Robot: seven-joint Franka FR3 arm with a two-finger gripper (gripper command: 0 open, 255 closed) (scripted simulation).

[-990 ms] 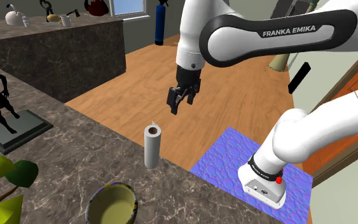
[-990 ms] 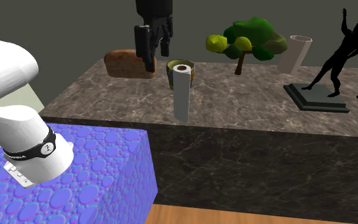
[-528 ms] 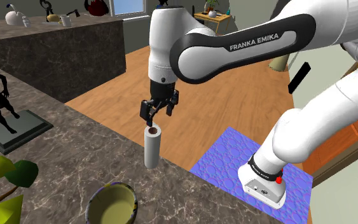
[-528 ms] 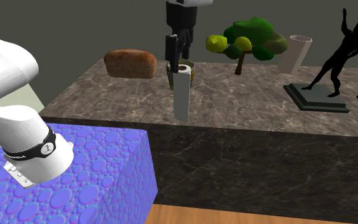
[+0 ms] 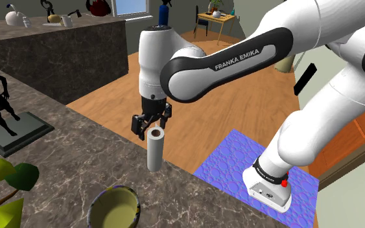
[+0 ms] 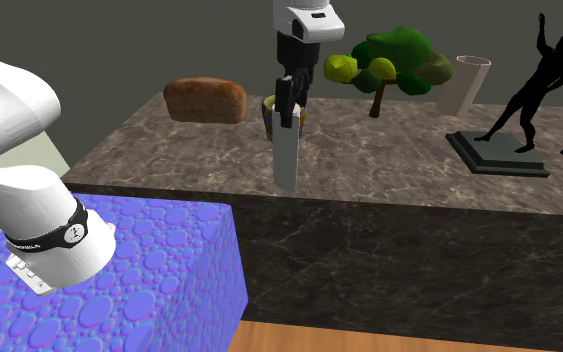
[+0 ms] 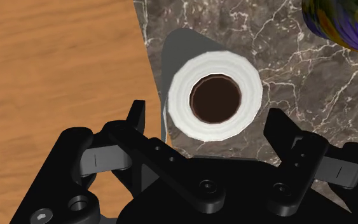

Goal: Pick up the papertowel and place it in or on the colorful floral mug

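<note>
upright white paper towel roll (image 5: 155, 150) between the black pincer (image 7: 209, 118) and its spread fingers, colourful floral mug (image 7: 346, 22) near beyond it, bare dark marble counter (image 5: 77, 155) either side

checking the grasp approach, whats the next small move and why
Probably lower straight down a little before closing: the open fingers stand on either side of the upright paper towel roll, near its top and not touching it, so a deeper grip seems safer.

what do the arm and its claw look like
The arm is glossy white with rounded links and dark grey joints, one band lettered FRANKA EMIKA in white. A red dot sits near the base. The claw is all black, with two blocky fingers.
</note>
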